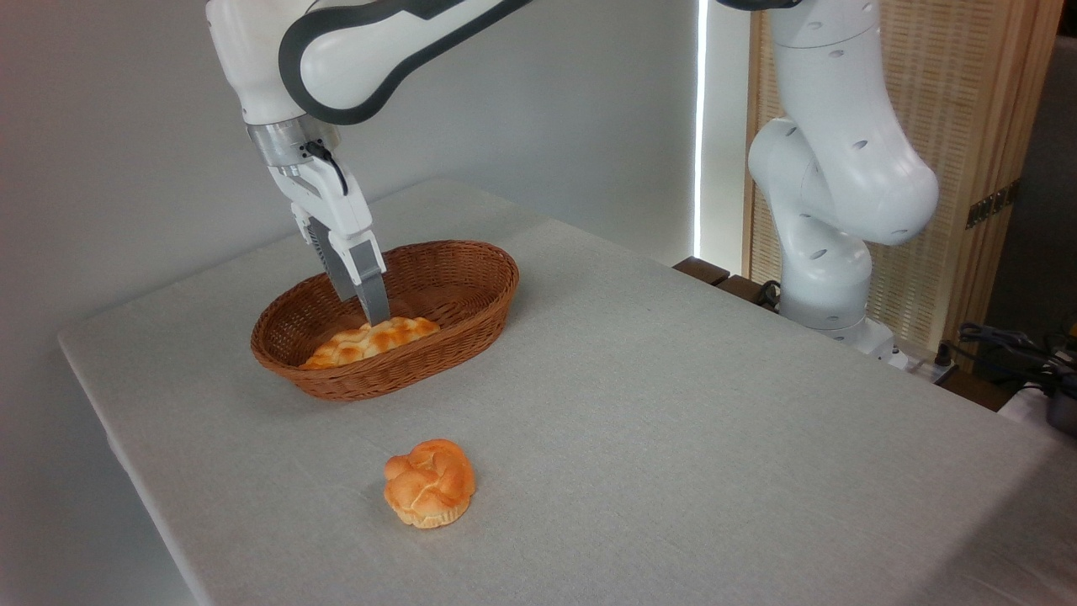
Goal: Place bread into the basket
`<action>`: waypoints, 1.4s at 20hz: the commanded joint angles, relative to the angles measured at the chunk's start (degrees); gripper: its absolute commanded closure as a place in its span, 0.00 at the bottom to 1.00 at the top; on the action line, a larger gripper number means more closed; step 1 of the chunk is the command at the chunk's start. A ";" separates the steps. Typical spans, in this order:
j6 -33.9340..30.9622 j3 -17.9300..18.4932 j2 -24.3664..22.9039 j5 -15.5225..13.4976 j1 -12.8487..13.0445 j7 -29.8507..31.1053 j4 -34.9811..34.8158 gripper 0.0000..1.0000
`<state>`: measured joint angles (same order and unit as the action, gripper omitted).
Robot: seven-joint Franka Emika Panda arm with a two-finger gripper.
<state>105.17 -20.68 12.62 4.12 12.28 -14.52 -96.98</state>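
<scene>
The bread [370, 341], a braided loaf of golden-orange colour, was located inside the basket [471, 286], lying lengthwise along the near side of its floor, with its near edge hidden behind the woven rim. The basket, an oval of brown wicker with low flared sides, was set on the table [673, 404] toward the far left portion of the surface. The end effector [376, 318] was positioned within the basket opening, directly above the middle of the bread, with the tips of its grey fingers [370, 290] at or touching the top of the loaf. The fingers were seen close together and overlapping from this angle; the gripper was nevertheless open, and the loaf was not gripped. The white arm [841, 168] was arched over from its base at the right rear of the table. A small round knotted bun [430, 482] was placed on the table near the front edge, well apart from the basket. The table was covered with a pale grey cloth.
</scene>
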 commanded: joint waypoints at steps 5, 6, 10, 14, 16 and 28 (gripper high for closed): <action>-5.75 8.00 -6.71 0.28 -0.51 -8.03 3.90 0.00; -7.07 10.29 -8.21 -0.25 -0.51 -11.81 3.90 0.00; -11.47 18.90 -13.22 -4.20 -0.51 -21.93 3.90 0.00; -14.73 24.62 -15.60 -6.40 -0.59 -28.19 3.90 0.00; -14.91 26.12 -16.13 -6.76 -0.51 -28.20 3.81 0.00; -16.66 21.47 -15.69 -6.67 -5.95 -28.02 3.81 0.00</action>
<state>89.92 1.66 -2.84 -1.87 7.33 -42.22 -93.22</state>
